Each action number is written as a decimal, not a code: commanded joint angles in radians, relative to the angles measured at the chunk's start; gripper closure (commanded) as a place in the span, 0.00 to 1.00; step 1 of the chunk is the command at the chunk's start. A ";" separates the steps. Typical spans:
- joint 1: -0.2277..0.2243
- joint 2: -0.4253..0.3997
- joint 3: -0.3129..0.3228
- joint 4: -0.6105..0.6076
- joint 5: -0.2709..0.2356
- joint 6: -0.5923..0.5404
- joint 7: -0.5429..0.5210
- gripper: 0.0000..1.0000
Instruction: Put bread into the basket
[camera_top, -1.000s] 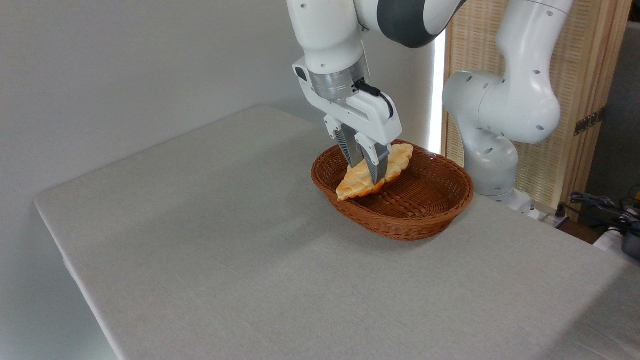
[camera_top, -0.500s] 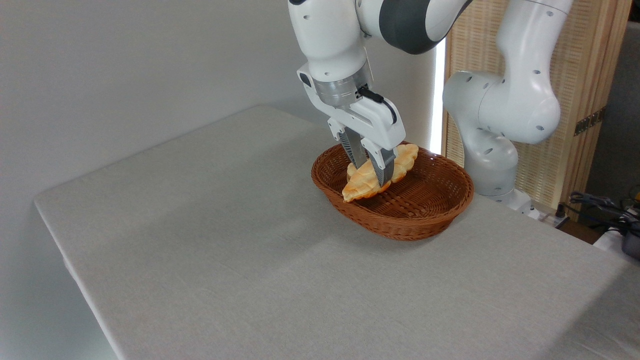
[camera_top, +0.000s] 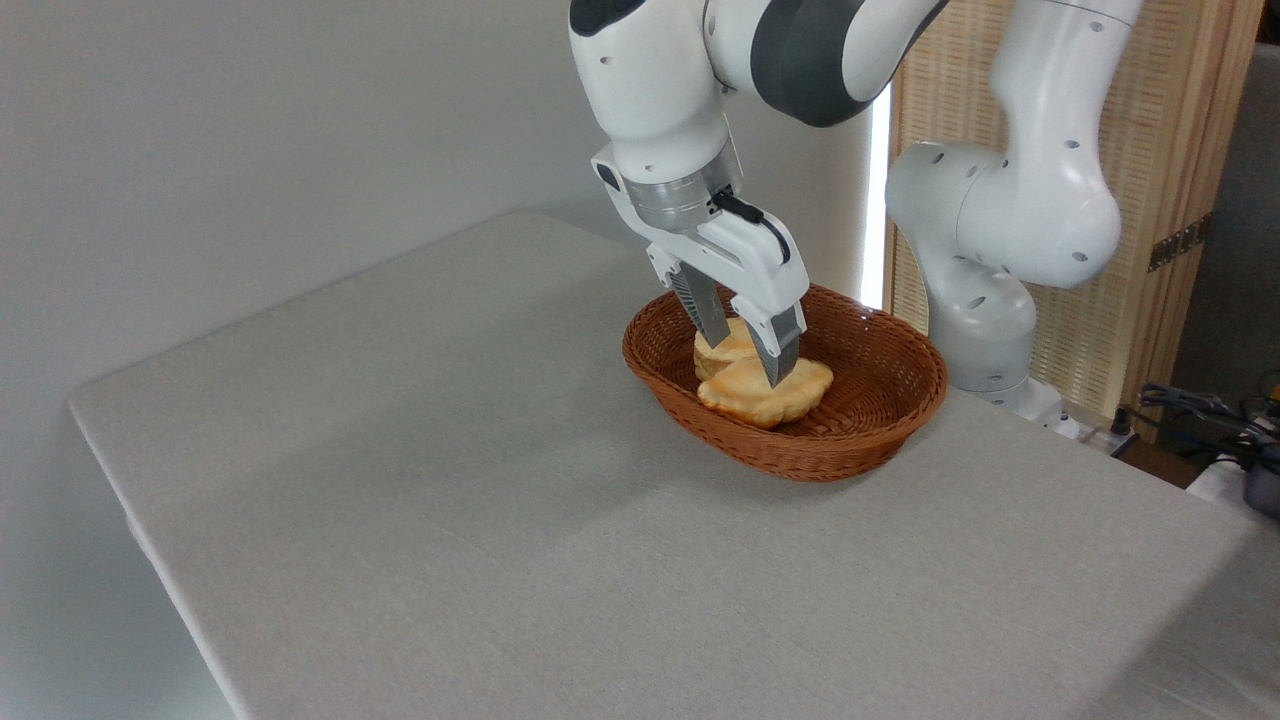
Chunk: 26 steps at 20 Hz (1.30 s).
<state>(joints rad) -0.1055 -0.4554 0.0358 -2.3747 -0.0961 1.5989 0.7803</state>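
Lying in the basket (camera_top: 880, 420), the bread (camera_top: 765, 392) sits beneath parted jaws.

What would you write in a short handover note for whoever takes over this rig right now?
Gripper: open, fingers spread, low inside the basket, holding nothing.
Bread: lying on the basket floor, front part; one finger tip is at its top edge. A small round bun sits just behind it.
Done: bread is in the basket.
Left: lift the gripper straight up and clear.
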 joint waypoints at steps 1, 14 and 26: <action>0.000 0.009 0.012 0.003 -0.004 0.015 0.025 0.00; -0.011 0.011 -0.001 0.158 -0.013 0.102 0.020 0.00; -0.020 0.286 -0.019 0.492 -0.013 0.224 -0.111 0.00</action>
<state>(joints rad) -0.1157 -0.2976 0.0270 -2.0290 -0.0962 1.8307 0.7484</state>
